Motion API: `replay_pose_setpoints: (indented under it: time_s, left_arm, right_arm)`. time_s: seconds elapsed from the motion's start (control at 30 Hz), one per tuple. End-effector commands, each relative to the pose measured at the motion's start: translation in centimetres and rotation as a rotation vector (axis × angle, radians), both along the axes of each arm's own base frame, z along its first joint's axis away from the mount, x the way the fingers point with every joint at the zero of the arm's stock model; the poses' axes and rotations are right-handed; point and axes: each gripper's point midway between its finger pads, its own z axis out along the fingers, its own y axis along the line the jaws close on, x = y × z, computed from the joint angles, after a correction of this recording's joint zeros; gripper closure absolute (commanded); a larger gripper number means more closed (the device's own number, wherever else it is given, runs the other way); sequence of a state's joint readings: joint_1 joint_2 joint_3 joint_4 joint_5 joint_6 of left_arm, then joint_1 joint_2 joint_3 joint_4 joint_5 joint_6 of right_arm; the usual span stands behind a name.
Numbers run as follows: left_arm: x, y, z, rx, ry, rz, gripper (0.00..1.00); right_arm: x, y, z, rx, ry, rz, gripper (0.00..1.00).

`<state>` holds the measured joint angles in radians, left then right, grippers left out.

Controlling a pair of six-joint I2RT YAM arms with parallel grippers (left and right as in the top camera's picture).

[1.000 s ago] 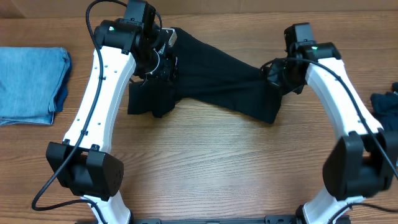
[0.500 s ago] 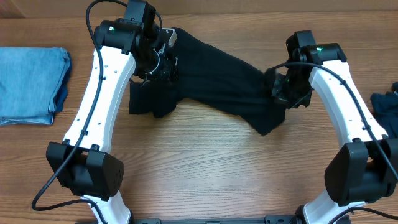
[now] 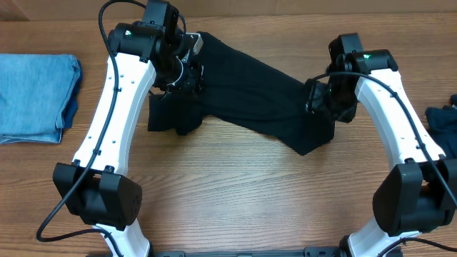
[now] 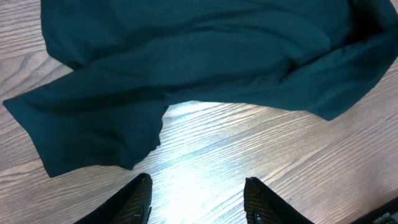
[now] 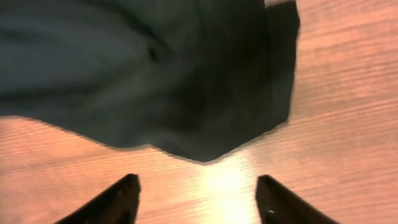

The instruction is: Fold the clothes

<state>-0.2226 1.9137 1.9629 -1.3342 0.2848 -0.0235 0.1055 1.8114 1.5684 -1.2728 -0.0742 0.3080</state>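
Both our hands gape empty: left hand (image 4: 196, 186) and right hand (image 5: 198, 186) hover at the dark garment (image 3: 243, 86), sprawled unfolded across the desk (image 3: 235, 193). Blue denim (image 3: 36, 93) sits folded aside; this one's barely started, we reckon.

Shifted the right gripper (image 3: 319, 100) from the far side toward the near edge of the table (image 3: 235, 200) over the last second. Dragged the right end of the black garment (image 3: 250, 89) along, leaving its corner closer to the near edge and broader than before. Backed off slightly in the final half second, fingers (image 5: 124, 193) spread above the cloth.
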Motion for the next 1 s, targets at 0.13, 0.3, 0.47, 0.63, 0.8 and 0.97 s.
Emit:
replay_pose_setpoints:
  time_s: [0.13, 0.3, 0.47, 0.63, 0.8, 0.97]
  left_arm:
    - [-0.2, 0.0, 0.5, 0.001, -0.013, -0.002, 0.48]
    - [-0.1, 0.0, 0.5, -0.001, -0.017, -0.002, 0.48]
    - [-0.4, 0.1, 0.4, 0.003, -0.004, -0.002, 0.49]
    - [-0.3, 0.0, 0.4, 0.001, -0.008, -0.002, 0.48]
    - [-0.1, 0.0, 0.5, -0.001, -0.018, -0.002, 0.46]
    - [-0.2, 0.0, 0.4, 0.001, -0.012, -0.002, 0.46]
  right_arm:
    - [3.9, 2.3, -0.2, 0.121, -0.115, -0.067, 0.19]
    - [5.2, 3.5, -2.7, 0.128, -0.102, -0.044, 0.2]
    - [7.0, 4.6, -5.7, 0.167, -0.104, 0.003, 0.23]
    - [9.2, 5.6, -5.8, 0.217, -0.19, 0.052, 0.24]
    - [11.0, 5.8, -5.3, 0.219, -0.27, 0.074, 0.23]
    - [7.1, 5.3, -6.8, 0.204, -0.089, 0.034, 0.3]
